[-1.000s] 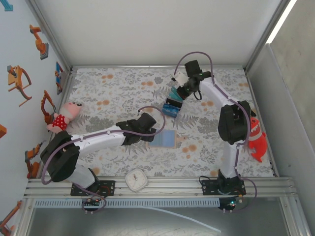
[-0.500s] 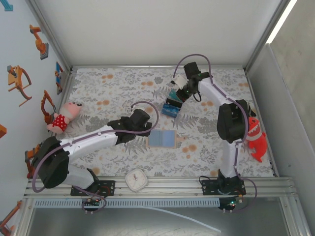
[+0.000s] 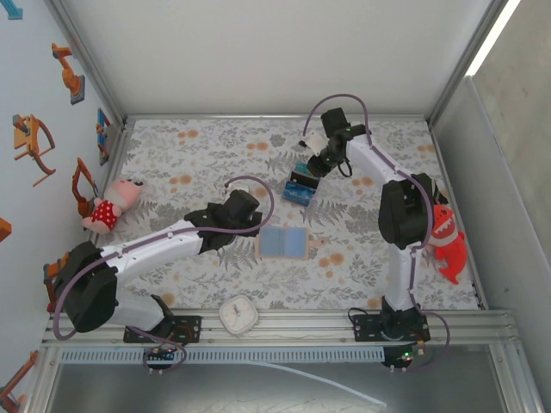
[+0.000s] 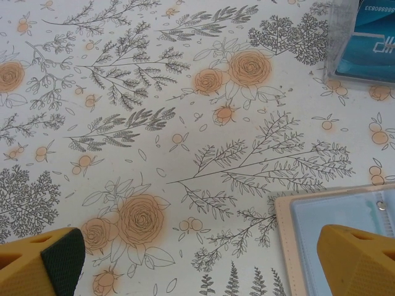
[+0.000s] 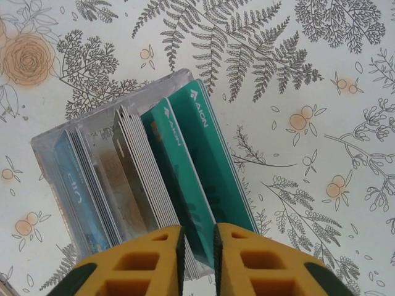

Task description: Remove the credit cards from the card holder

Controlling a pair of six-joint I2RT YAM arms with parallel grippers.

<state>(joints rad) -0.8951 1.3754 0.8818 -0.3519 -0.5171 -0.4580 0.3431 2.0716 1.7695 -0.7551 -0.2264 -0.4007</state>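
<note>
Card holder point(image 3: 283, 243) open flat, middle of bench point(image 3: 189, 163), long axis left-right. Lies just right of left end effector point(image 4: 200, 262), fingers wide apart; left arm nearer. Right end effector point(image 5: 197, 246) far, narrow gap around teal card point(image 5: 210, 160) in clear box point(image 5: 55, 160); cannot tell if clamped.

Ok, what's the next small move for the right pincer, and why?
Probably open wider and lift straight up. The right pincer straddles a teal card standing among others in the clear box, jaws close beside it, so the card looks delivered. The card holder lies open on the table, likely the next stop.
</note>
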